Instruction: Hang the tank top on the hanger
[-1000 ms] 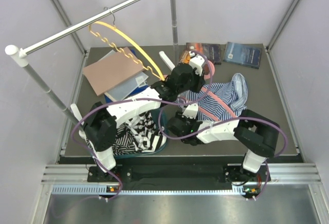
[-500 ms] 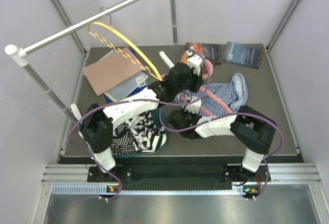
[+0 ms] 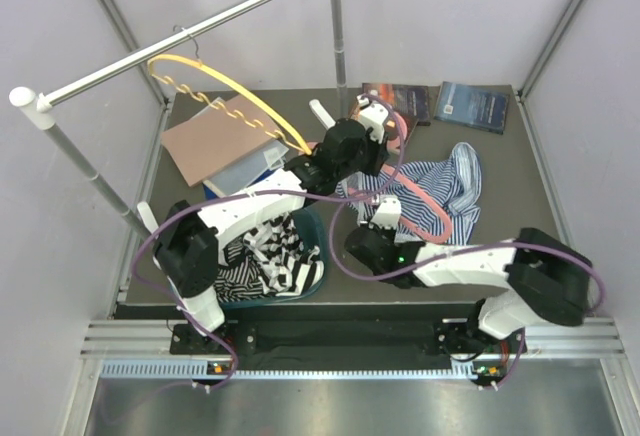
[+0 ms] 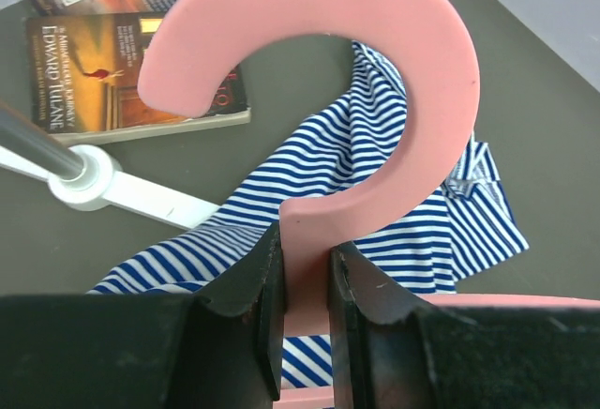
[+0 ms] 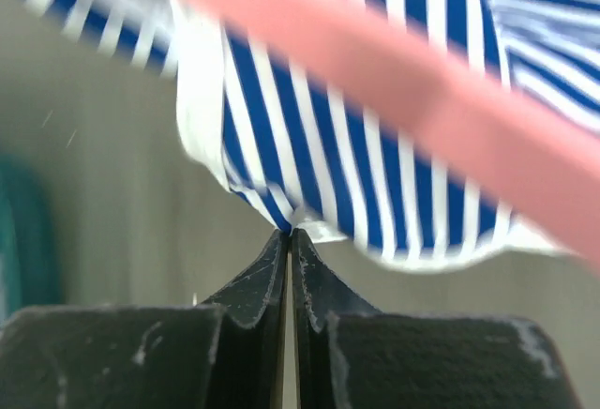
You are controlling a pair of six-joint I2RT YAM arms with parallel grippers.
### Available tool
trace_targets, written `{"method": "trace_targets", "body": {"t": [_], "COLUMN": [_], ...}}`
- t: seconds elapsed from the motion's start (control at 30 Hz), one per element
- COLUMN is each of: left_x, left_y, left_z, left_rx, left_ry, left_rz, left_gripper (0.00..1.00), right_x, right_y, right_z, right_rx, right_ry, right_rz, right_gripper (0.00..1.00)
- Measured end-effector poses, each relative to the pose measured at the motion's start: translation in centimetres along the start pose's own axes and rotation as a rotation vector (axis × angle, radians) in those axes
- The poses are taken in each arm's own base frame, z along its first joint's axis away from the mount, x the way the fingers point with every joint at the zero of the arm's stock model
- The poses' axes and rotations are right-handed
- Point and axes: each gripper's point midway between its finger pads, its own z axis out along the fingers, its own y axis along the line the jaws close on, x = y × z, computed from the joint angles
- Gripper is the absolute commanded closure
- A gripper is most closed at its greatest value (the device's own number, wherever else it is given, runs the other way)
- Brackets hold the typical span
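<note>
The pink hanger (image 4: 412,62) is held upright by its neck, with my left gripper (image 4: 305,278) shut on it below the hook. From above, the left gripper (image 3: 372,134) is over the table's middle and the hanger (image 3: 425,211) slopes down across the tank top (image 3: 445,181). The blue-and-white striped tank top (image 4: 375,193) lies crumpled beneath it. My right gripper (image 5: 289,235) is shut, its tips pinching the lower edge of the tank top (image 5: 309,146), with the hanger's arm (image 5: 422,99) crossing above. In the top view the right gripper (image 3: 385,213) sits at the cloth's near-left edge.
A yellow wavy hanger (image 3: 230,96) hangs from the metal rail (image 3: 190,36) at the back left. A teal basket (image 3: 310,226) with black-and-white striped garments stands near left. Books (image 3: 470,106) lie at the back; a brown folder (image 3: 215,136) lies at the left. The rack's white foot (image 4: 141,198) is close by.
My right gripper has shut on the tank top's edge and its arm has stretched out to the right. The yellow hanger has swung left along the rail. The left grip is unchanged.
</note>
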Motion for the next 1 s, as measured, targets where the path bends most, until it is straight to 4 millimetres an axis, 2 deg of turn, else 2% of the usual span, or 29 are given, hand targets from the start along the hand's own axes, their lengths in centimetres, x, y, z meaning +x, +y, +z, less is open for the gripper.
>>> {"method": "trace_targets", "body": {"t": [0.2,0.47,0.63,0.77,1.0], "left_x": [0.2,1.9,1.0,-0.2,-2.1], "left_y": [1.8,2.6,1.8,1.4,1.5], "left_z": [0.0,-0.6,-1.7,-2.6,-4.9], "left_rx": [-0.047,-0.046,-0.003,0.023,0.050], "left_ry": [0.002,0.029,-0.007,-0.040,-0.093], "left_rz": [0.003,0.000,-0.012,-0.027,-0.036], "left_gripper": [1.00,1.00,1.00,1.00,1.00], "right_x": [0.6,-2.3,-2.8,-2.3,-1.7], "right_y": [-1.8,-3.8,-6.1,-7.4,-8.4], "right_z": [-4.3,-8.8,-10.0,-10.3,-10.3], "right_rx": [-0.167,-0.286,-0.274,-0.259,-0.228], "right_ry": [0.044,0.016,0.007,0.008,0.025], "right_rz": [0.029,0.102,0.114,0.128,0.117], "right_gripper": [1.00,1.00,1.00,1.00,1.00]}}
